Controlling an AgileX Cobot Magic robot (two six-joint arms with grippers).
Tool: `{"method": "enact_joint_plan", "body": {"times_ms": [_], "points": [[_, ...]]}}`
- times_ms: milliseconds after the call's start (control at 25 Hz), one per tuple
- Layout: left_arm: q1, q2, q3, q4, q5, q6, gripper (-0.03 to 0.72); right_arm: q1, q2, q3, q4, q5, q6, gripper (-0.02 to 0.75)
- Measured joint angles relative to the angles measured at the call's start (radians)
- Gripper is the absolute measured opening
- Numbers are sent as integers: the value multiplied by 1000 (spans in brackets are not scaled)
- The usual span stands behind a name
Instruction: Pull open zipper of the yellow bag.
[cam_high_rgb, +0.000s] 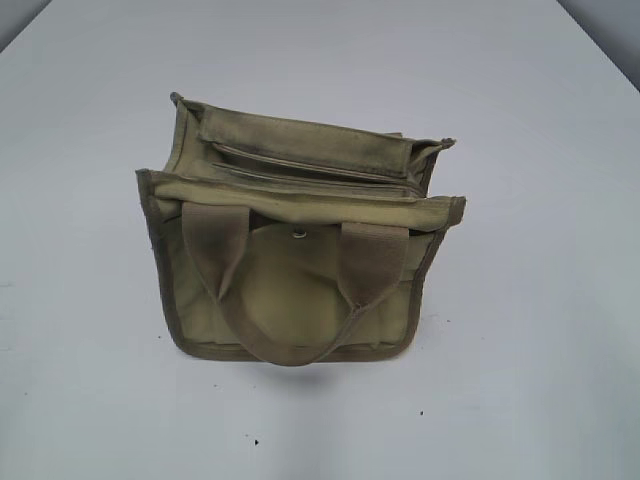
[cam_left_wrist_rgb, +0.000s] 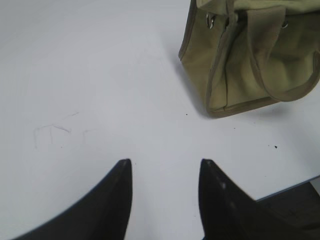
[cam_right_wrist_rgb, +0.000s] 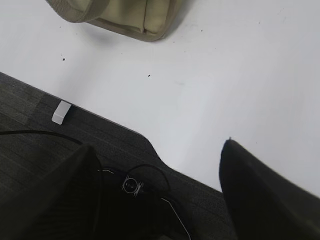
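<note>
The yellow bag (cam_high_rgb: 300, 250) stands on the white table (cam_high_rgb: 540, 300), well apart from both empty, spread end effectors, left (cam_left_wrist_rgb: 165, 192) and right (cam_right_wrist_rgb: 160, 195); its zipper (cam_high_rgb: 300, 165) looks closed.

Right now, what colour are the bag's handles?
Dull khaki-brown, darker than the bag; the handles show best in the exterior view.

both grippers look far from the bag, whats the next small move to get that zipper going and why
Probably bring the left gripper forward and right toward the yellow bag, aiming for its upper left corner. Its jaws are open over bare table with nothing between them, and a small silver metal piece, possibly the zipper pull, shows there. The right gripper, also open, hangs back over the table's edge.
</note>
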Motion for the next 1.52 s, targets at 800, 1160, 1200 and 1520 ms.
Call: {"method": "enact_joint_plan", "body": {"times_ms": [800,1160,1200,1520], "points": [[175,-72,0,-2,-6,0,309,-260,-281,3,6,-4,0,585],[170,-72,0,-2,-6,0,293,-260,-298,3,7,-5,0,584],[170,-72,0,-2,-6,0,289,-260,-298,3,8,-5,0,584],[170,-72,0,-2,-6,0,281,-260,-298,3,9,-5,0,584]]}}
